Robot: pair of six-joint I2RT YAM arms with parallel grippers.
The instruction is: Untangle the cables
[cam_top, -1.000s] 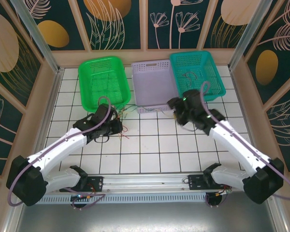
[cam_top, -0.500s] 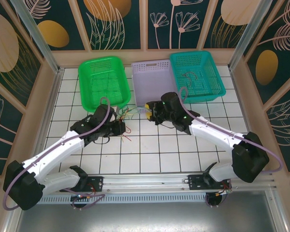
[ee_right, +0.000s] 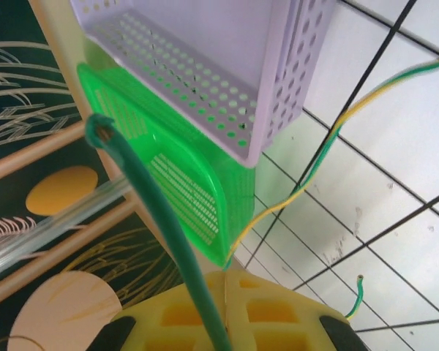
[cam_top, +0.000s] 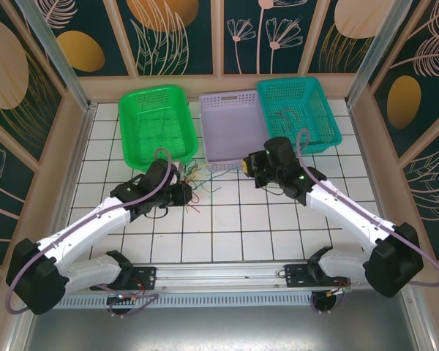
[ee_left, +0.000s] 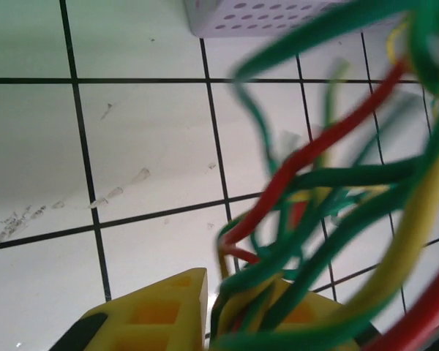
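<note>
Cables bunch on the tabletop just before the left claw, pinched on them, leftward of the right claw, clamped shut on one green strand near its end.

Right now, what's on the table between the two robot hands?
In the top view, loose thin cables trail over the tiled table between the left gripper and right gripper.

Bright, even light falls from above on the white table; the shadows there are soft and short. In the left wrist view the cables are close to the lens and blurred. In the right wrist view the green cable is slightly soft, while the table behind it is sharp.
</note>
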